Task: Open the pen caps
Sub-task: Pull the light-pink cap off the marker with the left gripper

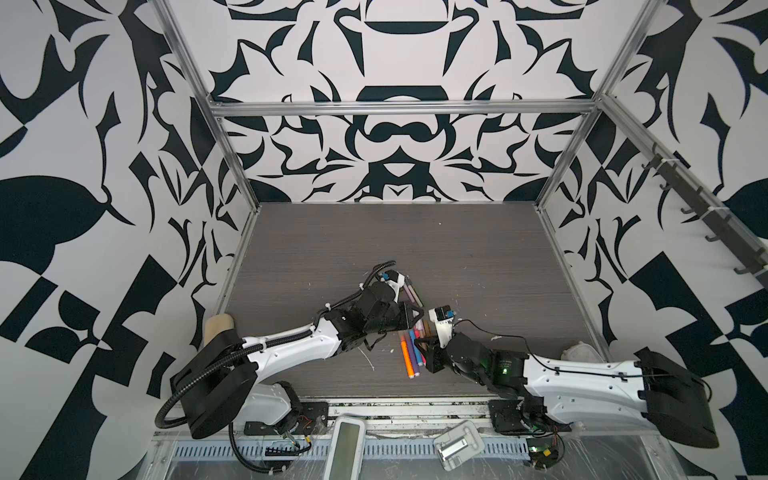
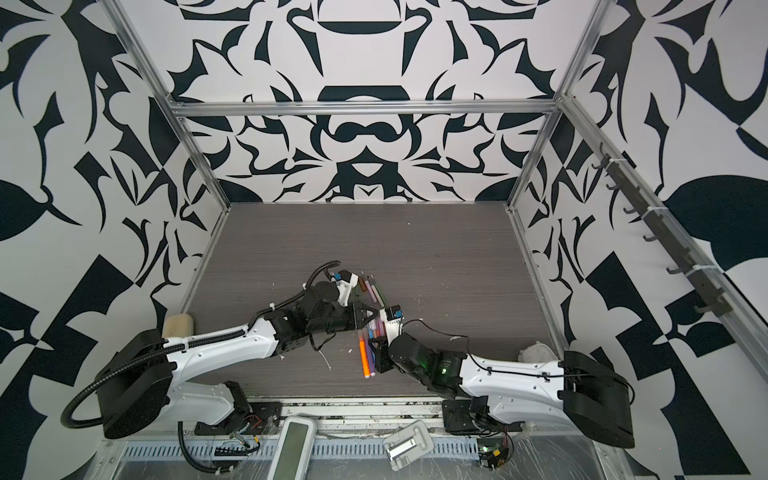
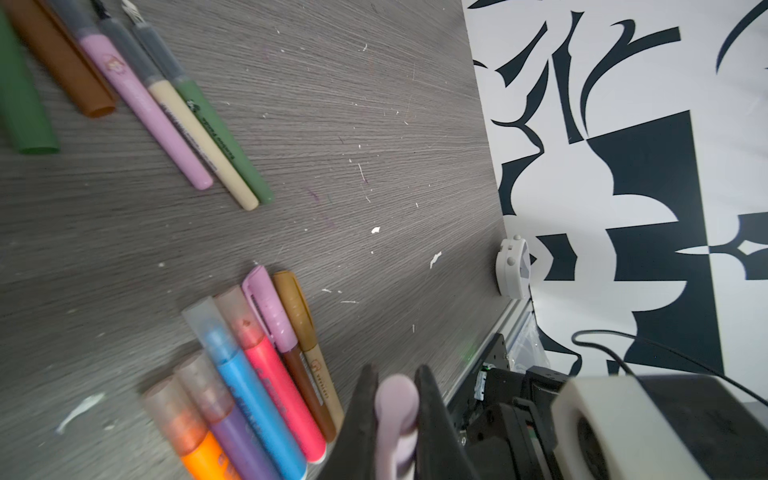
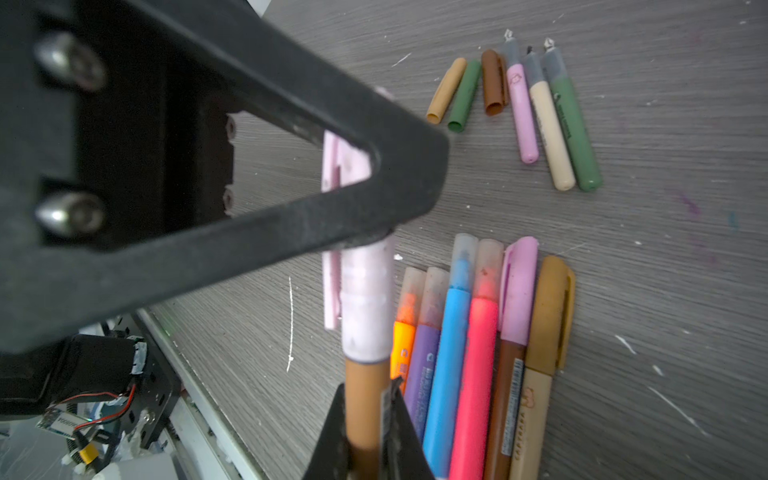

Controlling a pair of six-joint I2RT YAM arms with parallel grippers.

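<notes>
The tan pen barrel (image 4: 362, 409) is being clamped by the right claw (image 4: 369, 386), its pale pink cap (image 4: 368, 299) by the left claw (image 3: 397, 378), opposed for pulling them apart.

This is a robot test cell in a lab: a grey wood-grain worktop (image 1: 457, 257) is boxed in by an aluminium frame (image 1: 399, 109) and walls (image 1: 395, 158) printed with bold black-and-white shapes. A left robot arm (image 1: 291, 345) and a right robot arm (image 1: 573, 374) are bolted along its front edge. Loose cables (image 1: 195, 380) and a bare circuit board (image 1: 538, 451) sit by their bases.
</notes>
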